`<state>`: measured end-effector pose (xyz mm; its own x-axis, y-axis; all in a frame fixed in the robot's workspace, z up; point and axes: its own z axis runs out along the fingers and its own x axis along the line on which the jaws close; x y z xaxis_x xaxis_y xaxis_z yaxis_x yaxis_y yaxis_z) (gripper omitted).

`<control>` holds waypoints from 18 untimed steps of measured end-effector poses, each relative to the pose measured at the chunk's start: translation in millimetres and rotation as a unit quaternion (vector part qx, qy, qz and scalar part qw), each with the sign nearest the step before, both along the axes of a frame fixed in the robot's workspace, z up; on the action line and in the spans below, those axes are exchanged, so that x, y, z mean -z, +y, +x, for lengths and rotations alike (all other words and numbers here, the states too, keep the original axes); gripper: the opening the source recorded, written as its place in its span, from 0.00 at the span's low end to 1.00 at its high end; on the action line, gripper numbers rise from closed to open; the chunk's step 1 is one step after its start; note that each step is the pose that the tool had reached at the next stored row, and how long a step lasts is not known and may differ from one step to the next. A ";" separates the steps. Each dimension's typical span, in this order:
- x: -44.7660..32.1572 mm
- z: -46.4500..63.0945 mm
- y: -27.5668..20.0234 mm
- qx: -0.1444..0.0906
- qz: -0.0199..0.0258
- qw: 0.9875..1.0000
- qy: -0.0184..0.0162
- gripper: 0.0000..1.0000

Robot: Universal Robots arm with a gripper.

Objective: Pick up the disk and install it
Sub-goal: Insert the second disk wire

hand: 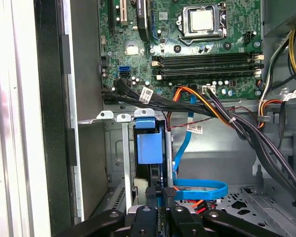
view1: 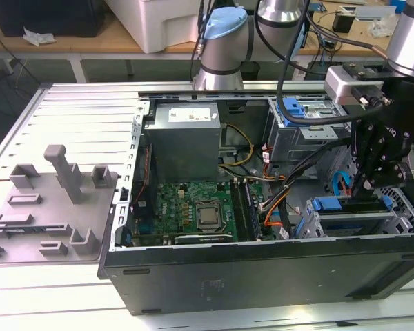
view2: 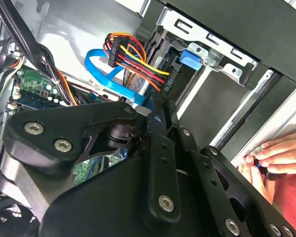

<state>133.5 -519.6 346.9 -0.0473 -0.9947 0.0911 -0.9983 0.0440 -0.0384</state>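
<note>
**Disk lowered into the drive cage, gripper clamped on its edge**

The disk (hand: 149, 148) stands on edge inside the metal drive cage (hand: 119, 148) at the front corner of the open computer case (view1: 262, 269). In the first wrist view its blue rail runs down into the slot, with a blue tab at the far end level with the cage's bent metal lips. In the exterior view a strip of blue plastic shows at the cage top, on the exterior view's right, under the arm.

The gripper (hand: 161, 195) sits directly over the near edge of the disk, and its black fingers (hand: 170, 193) are drawn close together on that edge, so it reads as clamped on the disk rather than released. In the second wrist view the same fingers point down toward the cage, with a bundle of coloured power wires (view2: 133, 57) and a flat blue data cable (view2: 106, 74) just beyond them.

Judged from this, the pick-up is done and the disk is largely in its bay. Whether it is fully seated cannot be told; the gripper has not let go. The blue data cable (hand: 200, 190) lies loose on the case floor beside the cage, and no plug can be seen joined to the disk.

Further out lie the motherboard (view1: 200, 214) and the grey power supply (view1: 185, 138). A person's hand (view2: 276, 158) rests on the case edge in the second wrist view.
</note>
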 end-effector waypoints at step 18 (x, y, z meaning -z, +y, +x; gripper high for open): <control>1.5 0.2 0.0 0.000 0.000 1.000 0.000 0.16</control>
